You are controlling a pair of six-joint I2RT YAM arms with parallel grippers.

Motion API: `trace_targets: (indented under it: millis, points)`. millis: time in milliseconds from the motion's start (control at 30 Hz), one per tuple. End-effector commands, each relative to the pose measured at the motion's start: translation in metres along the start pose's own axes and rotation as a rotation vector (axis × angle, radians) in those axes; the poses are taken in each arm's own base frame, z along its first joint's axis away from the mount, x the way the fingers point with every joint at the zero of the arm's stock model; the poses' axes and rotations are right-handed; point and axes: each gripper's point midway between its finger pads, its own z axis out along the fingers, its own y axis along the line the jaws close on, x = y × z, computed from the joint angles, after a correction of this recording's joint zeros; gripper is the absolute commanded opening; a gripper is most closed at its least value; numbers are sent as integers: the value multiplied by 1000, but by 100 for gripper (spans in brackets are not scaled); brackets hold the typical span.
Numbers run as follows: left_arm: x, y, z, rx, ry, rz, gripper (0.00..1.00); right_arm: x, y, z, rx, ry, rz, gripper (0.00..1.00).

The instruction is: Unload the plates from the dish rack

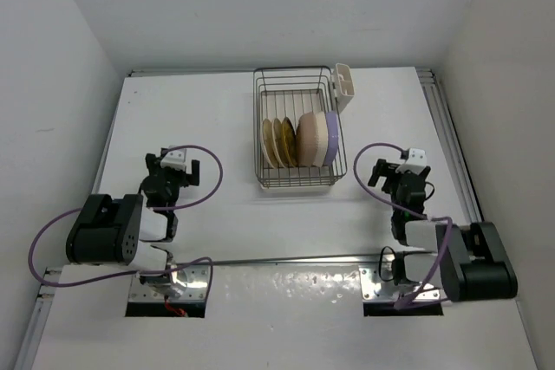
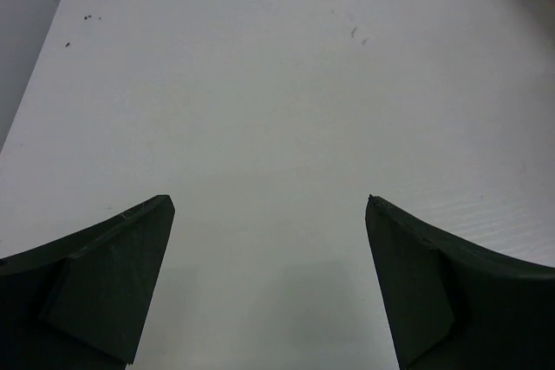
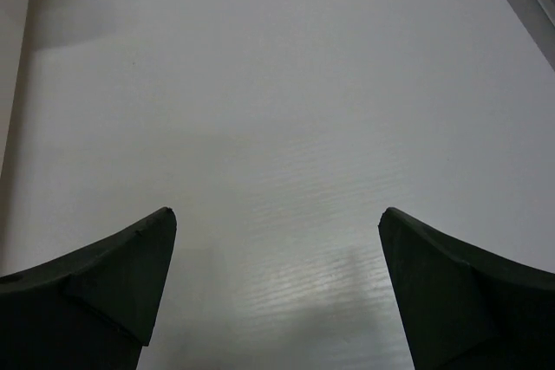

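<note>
Several round and rounded-square plates [image 1: 299, 139], rectangular wire rack [image 1: 293, 93]

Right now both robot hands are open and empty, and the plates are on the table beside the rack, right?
No. The plates are not on the table; they stand on edge inside the dish rack, as the top external view shows. The left gripper and right gripper are open and empty, as you said.

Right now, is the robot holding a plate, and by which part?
Nothing is held. The left gripper and right gripper have open, empty jaws; the round gold and squarish pink plates stand in the silver wire dish rack.
</note>
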Motion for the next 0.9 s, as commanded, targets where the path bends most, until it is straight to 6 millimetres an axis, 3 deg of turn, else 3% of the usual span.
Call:
trace_targets:
  millis: [0, 67, 100, 167, 200, 233, 267, 300, 333, 367, 433, 467, 500, 533, 567, 600, 633, 667, 733, 767, 800, 833, 867]
  points:
    - [-17, 4, 5, -11, -64, -13, 100, -29, 4, 2, -7, -13, -4, 99]
    - [-17, 4, 5, -12, -63, -15, 100, -48, 9, 2, -34, -26, -43, 99]
    - [-17, 4, 5, -13, -63, -12, 100, -69, 10, 2, -39, -31, -88, 99]
    - [-18, 4, 6, -14, -63, -10, 100, -93, 14, 2, -51, -14, -138, 99]
    - [-26, 4, 4, -12, -94, -5, 100, -117, 18, 2, -64, 13, -163, 99]
    - [-38, -1, 8, 32, -128, 3, 100, -125, 18, 2, -75, 41, -218, 99]
    - [-18, -7, 11, 78, -5, 14, 100, -139, 21, 2, -82, 50, -250, 99]
    - [-33, -8, 16, 108, 5, 29, 100, -166, 23, -3, -75, 60, -303, 99]
    - [-83, -4, 41, 139, -63, 58, 100, -174, 23, -2, -71, 72, -384, 99]
    - [-113, -3, 58, 165, -38, 77, 100, -202, 25, -5, -47, 47, -469, 99]
    - [-145, 6, 73, 148, -37, 106, 100, -232, 33, -9, -48, 0, -550, 99]
    - [-222, 25, 94, 47, -129, 285, 100, -312, 65, -22, -84, -161, -634, 99]
    - [-221, 22, 96, 55, -126, 287, 100, -312, 70, -22, -94, -167, -637, 99]
    - [-239, 25, 98, 29, -148, 324, 100, -337, 79, -31, -113, -226, -543, 99]
    - [-242, 16, 100, 39, -131, 358, 100, -345, 94, -35, -194, -256, -502, 99]
    - [-244, 17, 101, 3, -110, 361, 100, -360, 102, -43, -233, -297, -456, 92]
    - [-256, 17, 102, -8, -116, 370, 100, -365, 114, -47, -296, -304, -385, 79]
    - [-251, 6, 102, 28, -80, 391, 100, -364, 134, -54, -408, -311, -366, 50]
    - [-253, -4, 100, 65, -75, 387, 100, -358, 155, -56, -513, -266, -288, 31]
    - [-252, -16, 95, 108, -71, 368, 100, -353, 164, -58, -557, -242, -244, 33]
    - [-252, -21, 92, 129, -70, 351, 100, -345, 168, -55, -569, -204, -215, 48]
    - [-246, -31, 89, 166, -56, 302, 100, -335, 172, -50, -579, -152, -143, 77]
    - [-248, -38, 83, 201, -67, 274, 100, -327, 174, -47, -587, -123, -111, 80]
